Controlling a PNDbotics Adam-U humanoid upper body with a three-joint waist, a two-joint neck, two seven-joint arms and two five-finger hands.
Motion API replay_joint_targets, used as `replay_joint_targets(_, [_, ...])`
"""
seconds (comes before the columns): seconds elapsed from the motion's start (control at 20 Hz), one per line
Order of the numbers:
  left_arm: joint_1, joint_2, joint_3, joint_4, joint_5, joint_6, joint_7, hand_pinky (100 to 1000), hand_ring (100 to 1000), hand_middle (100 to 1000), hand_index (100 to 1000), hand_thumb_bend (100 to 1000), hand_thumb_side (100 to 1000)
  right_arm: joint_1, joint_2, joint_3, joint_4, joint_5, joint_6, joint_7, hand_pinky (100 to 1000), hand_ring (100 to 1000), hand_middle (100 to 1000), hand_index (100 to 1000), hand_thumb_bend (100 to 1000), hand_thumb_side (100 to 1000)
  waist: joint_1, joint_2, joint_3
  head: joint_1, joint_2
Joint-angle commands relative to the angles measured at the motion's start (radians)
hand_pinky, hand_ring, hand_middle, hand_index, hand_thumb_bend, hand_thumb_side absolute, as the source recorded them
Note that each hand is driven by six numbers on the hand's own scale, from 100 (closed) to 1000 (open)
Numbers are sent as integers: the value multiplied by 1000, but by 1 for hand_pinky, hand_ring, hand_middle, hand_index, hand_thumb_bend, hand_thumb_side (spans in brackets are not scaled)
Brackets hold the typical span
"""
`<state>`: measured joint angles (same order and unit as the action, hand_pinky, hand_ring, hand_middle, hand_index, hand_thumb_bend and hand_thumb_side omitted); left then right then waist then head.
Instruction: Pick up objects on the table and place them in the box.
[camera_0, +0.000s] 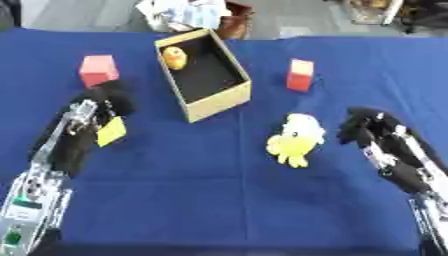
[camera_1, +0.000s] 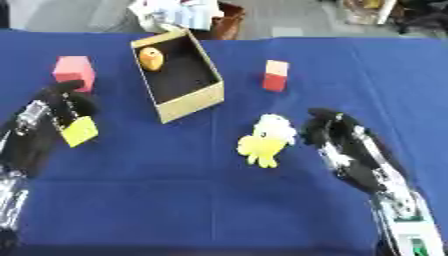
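An open cardboard box with a dark inside stands at the table's far middle, holding a small yellow-orange object. A pink-red block lies to its left, a red block to its right. A yellow and white plush toy lies right of centre. My left hand sits just below the pink-red block, fingers curled round a yellow block. My right hand hovers just right of the plush toy, fingers curled, not touching it.
A blue cloth covers the table. Clutter, white and brown, lies beyond the far edge behind the box. Both forearms run down to the lower corners.
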<state>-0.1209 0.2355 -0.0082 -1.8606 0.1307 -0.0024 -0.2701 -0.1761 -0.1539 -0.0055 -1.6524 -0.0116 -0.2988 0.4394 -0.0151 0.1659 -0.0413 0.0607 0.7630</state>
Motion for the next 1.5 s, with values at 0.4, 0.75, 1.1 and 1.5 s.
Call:
replay_joint_targets(0.4, [-4,7,1,-10,-1,-2,0,808,695,626,856,100,832,-9,-8,-1,-11,-7,-1,3,605,639,632,827,100,470,1,-26,-1,2,-7])
replay_joint_targets(0.75, [-19,81,33,-25,-125,-33,29,823,720,654,885,100,639,-7,-12,-1,-10,-6,-1,4,606,639,633,827,100,470,5,-28,-3,-1,-7])
replay_joint_targets(1.1, [-62,213,61,22,-410,-74,-41,866,799,778,946,100,567,-6,-16,-2,-9,-3,-2,1,606,639,634,828,100,470,9,-29,-2,-10,-16])
replay_joint_targets(1.5, [-127,355,53,135,-624,-85,-119,862,806,804,947,100,437,-4,-20,-5,-8,0,-3,-3,606,639,634,828,100,470,12,-28,-4,-13,-19])
